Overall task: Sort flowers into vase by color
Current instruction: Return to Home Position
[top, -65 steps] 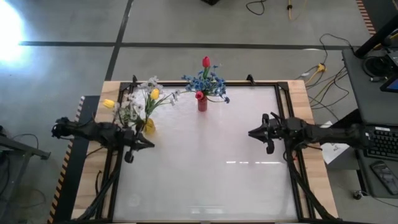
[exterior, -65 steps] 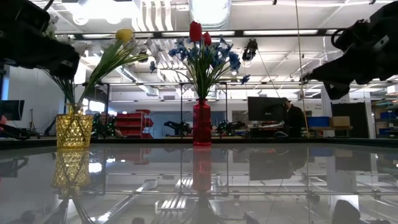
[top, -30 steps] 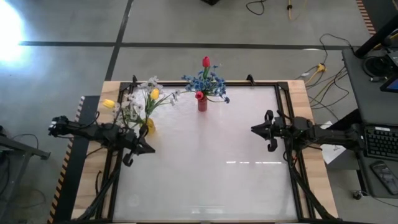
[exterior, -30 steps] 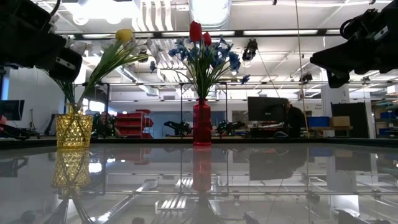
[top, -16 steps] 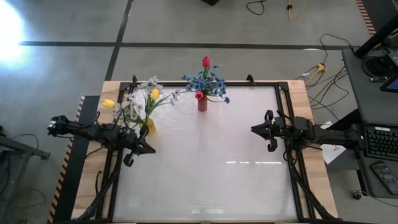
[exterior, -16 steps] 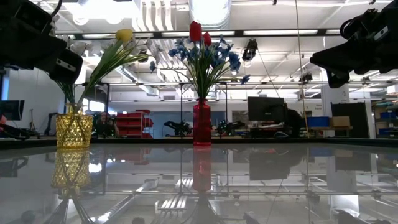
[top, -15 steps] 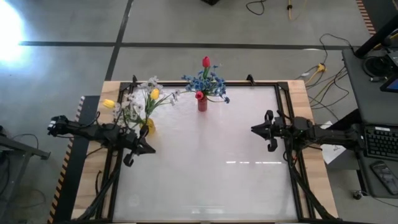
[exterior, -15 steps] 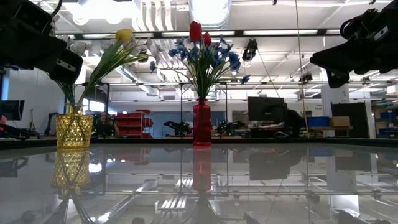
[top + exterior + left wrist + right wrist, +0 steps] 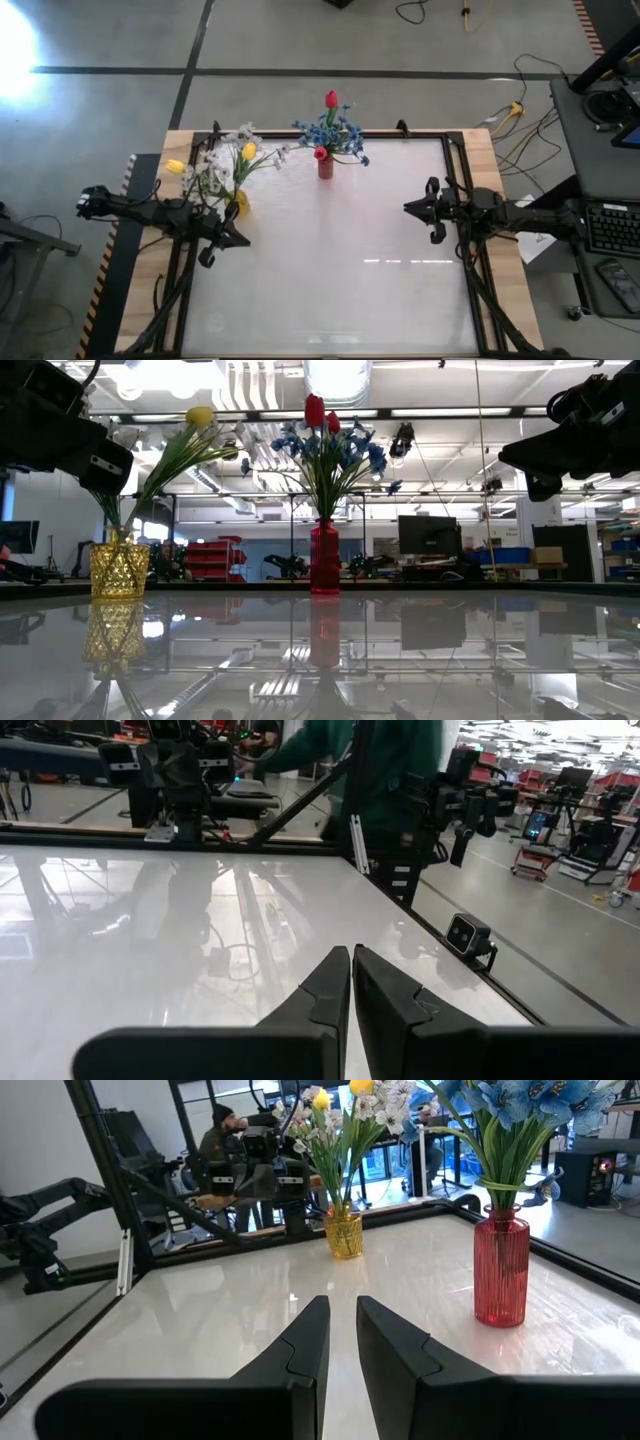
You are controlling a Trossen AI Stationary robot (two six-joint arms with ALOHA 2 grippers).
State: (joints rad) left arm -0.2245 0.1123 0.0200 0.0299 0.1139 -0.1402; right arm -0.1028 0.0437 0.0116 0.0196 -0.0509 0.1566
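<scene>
Job looks done: long green-stemmed artificial flowers are all in vases, none seen loose on the glossy white table top [image 9: 330,280]. Yellow tulips [image 9: 201,416] & bushy white sprays [image 9: 213,172] stand in the faceted yellow glass vase [image 9: 119,570] at rear left, just beside the left arm. Red tulips [image 9: 314,409] & blue blossom clusters [image 9: 352,452] stand in the ribbed red glass vase [image 9: 324,557] at rear middle. Left gripper [image 9: 351,952] hangs over the table's left side, fingers pressed together, empty. Right gripper [image 9: 342,1302] is over the right side, well apart from both vases, fingers a slit apart, empty. Handling, prob.: stems light, thin, semi-stiff, blooms soft, so pinch mid-stem below the heads w/ light force. Vases are hard, smooth, top-heavy w/ tall stems & likely to slide on the slick top; take low on the body, move slow.
</scene>
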